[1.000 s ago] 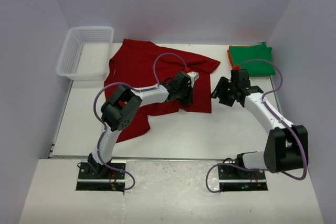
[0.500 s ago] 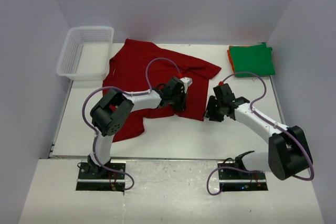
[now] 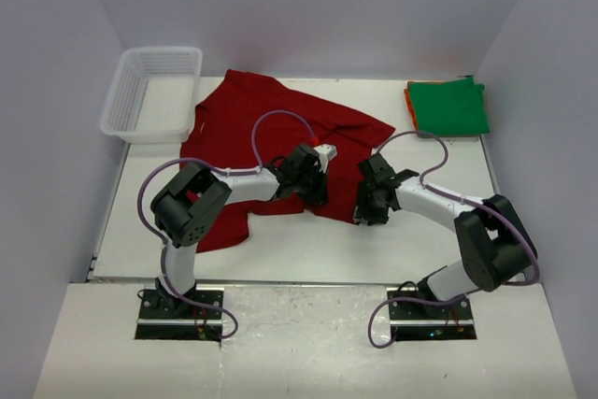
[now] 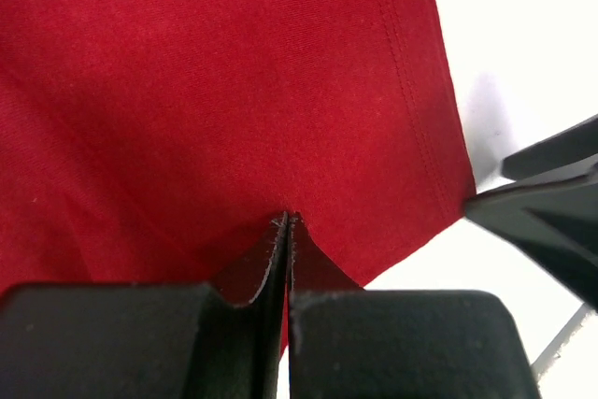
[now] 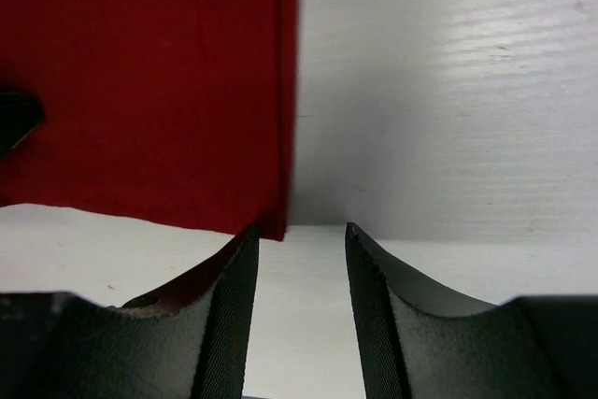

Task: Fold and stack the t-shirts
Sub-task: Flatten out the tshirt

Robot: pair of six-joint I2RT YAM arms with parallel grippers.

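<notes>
Ideally, the right gripper (image 5: 297, 235), fingers parted beside the dark red t-shirt (image 3: 245, 128) (spread mid-frame in the top view), shifts over its lower corner before closing; the left gripper (image 4: 285, 221) is clamped on the hem.

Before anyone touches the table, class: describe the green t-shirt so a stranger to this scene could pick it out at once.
Start at the white table and go to its far right corner. There the green t-shirt lies folded on an orange one. Unlike the dark red t-shirt spread mid-table, it is bright green and neatly folded.
</notes>
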